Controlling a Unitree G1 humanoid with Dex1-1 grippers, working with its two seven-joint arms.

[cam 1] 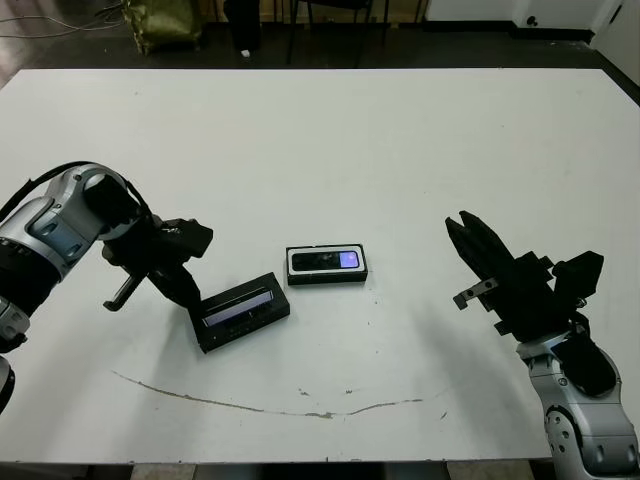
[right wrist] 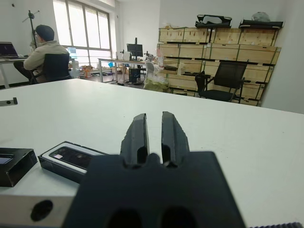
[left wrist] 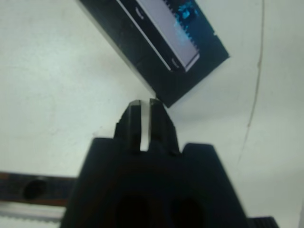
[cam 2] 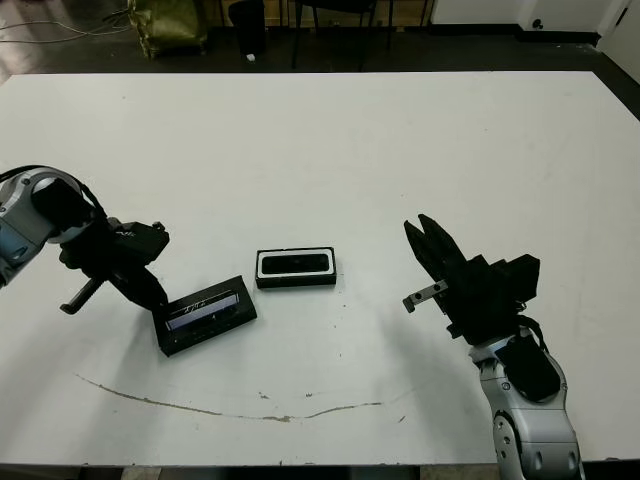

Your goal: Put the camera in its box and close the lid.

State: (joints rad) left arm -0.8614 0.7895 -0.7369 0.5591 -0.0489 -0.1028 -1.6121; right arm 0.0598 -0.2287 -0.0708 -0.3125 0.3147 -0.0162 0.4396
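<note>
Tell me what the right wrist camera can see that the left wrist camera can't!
Only the right wrist view shows the box with the camera lying in it, a seated person beyond the table, and stacked wooden crates. Only the left wrist view shows the lid's shiny window from above and a thin line across the table. Both show the lid and white table.

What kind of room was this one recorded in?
Probably a lab or workshop that doubles as an office: stacked wooden crates line the back wall, a person sits at a desk with monitors by large windows, and office chairs stand beyond the white table.
</note>
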